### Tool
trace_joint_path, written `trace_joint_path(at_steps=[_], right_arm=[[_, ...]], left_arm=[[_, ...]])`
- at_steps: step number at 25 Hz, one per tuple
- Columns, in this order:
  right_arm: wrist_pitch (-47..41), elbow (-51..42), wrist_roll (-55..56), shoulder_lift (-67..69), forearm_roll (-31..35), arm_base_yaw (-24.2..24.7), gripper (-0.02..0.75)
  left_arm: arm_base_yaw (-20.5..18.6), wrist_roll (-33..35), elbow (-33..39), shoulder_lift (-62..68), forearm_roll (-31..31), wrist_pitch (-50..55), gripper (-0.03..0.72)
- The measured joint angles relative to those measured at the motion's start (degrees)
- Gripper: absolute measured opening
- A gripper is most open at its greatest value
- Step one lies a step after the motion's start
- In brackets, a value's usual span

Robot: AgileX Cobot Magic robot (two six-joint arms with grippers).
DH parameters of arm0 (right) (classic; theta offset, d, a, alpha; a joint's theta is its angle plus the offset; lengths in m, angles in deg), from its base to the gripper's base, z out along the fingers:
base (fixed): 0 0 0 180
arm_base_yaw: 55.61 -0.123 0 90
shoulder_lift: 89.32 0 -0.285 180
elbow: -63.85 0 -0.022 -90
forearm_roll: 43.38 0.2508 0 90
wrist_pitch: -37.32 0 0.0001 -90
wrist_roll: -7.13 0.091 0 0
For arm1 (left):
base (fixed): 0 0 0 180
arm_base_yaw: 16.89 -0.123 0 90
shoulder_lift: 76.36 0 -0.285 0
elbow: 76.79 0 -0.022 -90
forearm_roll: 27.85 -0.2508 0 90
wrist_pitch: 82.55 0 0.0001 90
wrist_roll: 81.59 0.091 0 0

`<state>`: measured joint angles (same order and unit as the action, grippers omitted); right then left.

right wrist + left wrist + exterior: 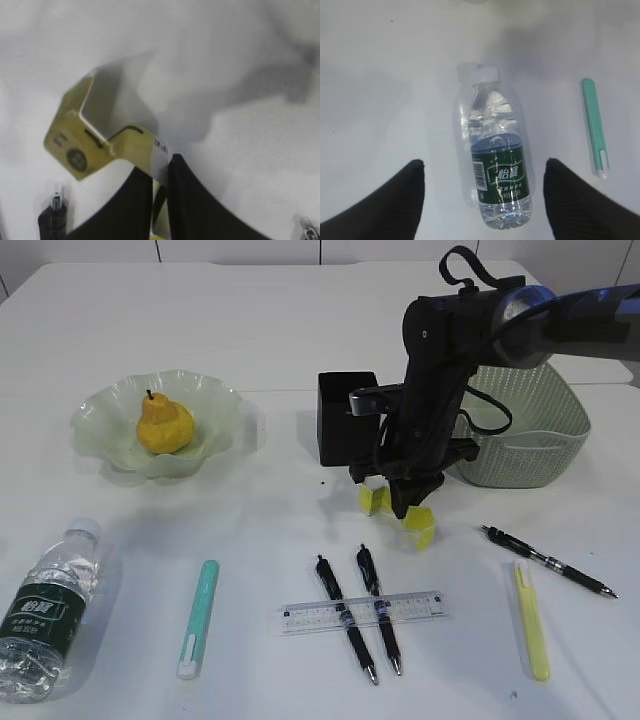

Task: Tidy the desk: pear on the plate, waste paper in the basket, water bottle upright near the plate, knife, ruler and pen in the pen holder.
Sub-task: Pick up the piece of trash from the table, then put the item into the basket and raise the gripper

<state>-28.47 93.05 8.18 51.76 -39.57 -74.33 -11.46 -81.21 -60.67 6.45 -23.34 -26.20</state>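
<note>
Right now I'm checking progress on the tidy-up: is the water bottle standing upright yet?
No, the water bottle lies on its side on the desk, white cap pointing away, between the open left fingers.

matte black jointed arm (440, 370), looped black cables, blue-grey upper segment, tapering ribbed black claw (160, 200) fingers

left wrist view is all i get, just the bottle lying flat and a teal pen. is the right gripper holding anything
Observer: Yes, the right gripper is pinched on a folded yellow waste paper.
Operator: where is that
Observer: Just in front of the black pen holder, left of the basket.
Operator: pear done?
Observer: The pear sits on the plate.
</note>
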Motion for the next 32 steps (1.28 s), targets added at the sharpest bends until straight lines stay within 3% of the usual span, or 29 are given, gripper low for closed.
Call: trace_joint_path(at_steps=[4,14,23,32], right_arm=[[0.22,0.0,0.0,0.0,0.0,0.0,-0.001],[-1.21,0.0,-0.21,-0.29,0.28,0.0,-0.01],[-3.83,0.0,-2.18,-8.43,1.34,0.26,-0.011],[-4.05,4.86,-1.95,-15.37,0.48,5.79,-0.011]], left_arm=[[0.0,0.0,0.0,0.0,0.0,0.0,0.526],[0.0,0.0,0.0,0.0,0.0,-0.03,0.521],[0.0,0.0,0.0,0.0,0.0,-0.14,0.521],[0.0,0.0,0.0,0.0,0.0,-0.14,0.521]])
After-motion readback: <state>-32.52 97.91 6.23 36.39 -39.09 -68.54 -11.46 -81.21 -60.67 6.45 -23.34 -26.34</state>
